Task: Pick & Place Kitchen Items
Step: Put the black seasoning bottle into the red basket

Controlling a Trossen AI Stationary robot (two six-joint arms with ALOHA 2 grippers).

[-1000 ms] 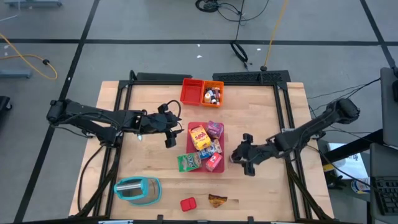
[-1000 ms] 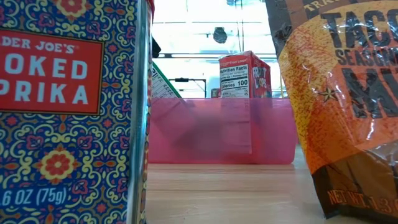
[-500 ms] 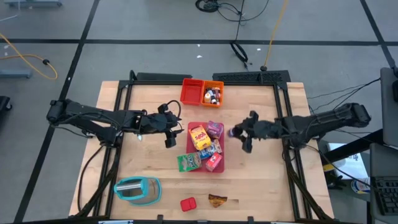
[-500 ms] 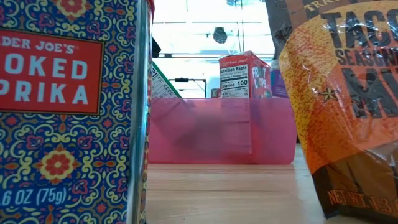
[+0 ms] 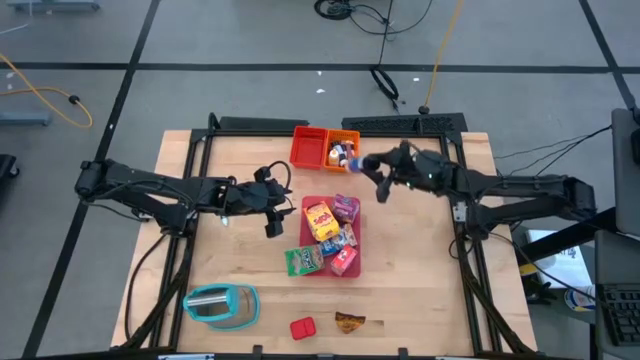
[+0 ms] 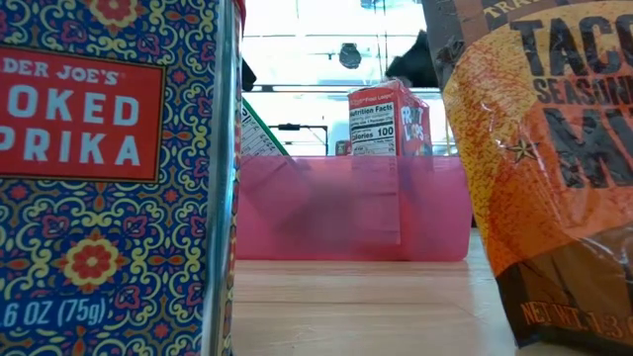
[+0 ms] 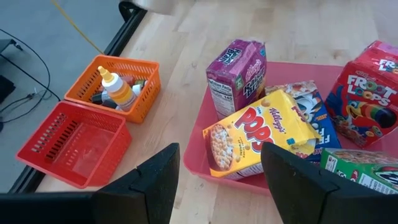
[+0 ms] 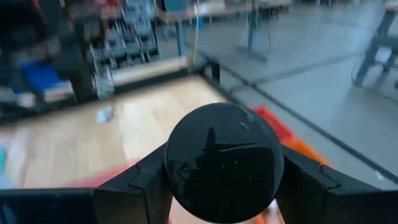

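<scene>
My right gripper [image 5: 366,166] hangs by the right side of the orange bin [image 5: 343,139], shut on a small round container [image 5: 355,162] whose dark end [image 8: 224,163] faces the wrist camera. The orange bin holds small bottles [image 7: 118,90]; the red bin [image 5: 308,145] beside it looks empty. The pink tray [image 5: 304,240] carries a yellow box [image 7: 258,134], a purple box [image 7: 236,68], a red box [image 7: 367,87] and a green box [image 5: 303,261]. My left gripper [image 5: 272,207] waits open at the tray's left side. My right gripper pinches the small round container by its curved sides [image 8: 177,168] between its two fingers [image 8: 134,186]. The fingers come nearly level from the table's right side. The container is lifted clear of the table, its dark round end toward the wrist.
A teal appliance [image 5: 222,305], a red paprika tin [image 5: 302,327] and a brown seasoning packet [image 5: 349,321] lie near the front edge; the tin [image 6: 109,178] and packet [image 6: 544,168] fill the low view. Bare wood lies right of the tray.
My right gripper has risen from beside the tray's near right corner and swung toward the far edge, up to the orange bin, tipping from downward to nearly level. The small round container has travelled with it, clear of the table.
</scene>
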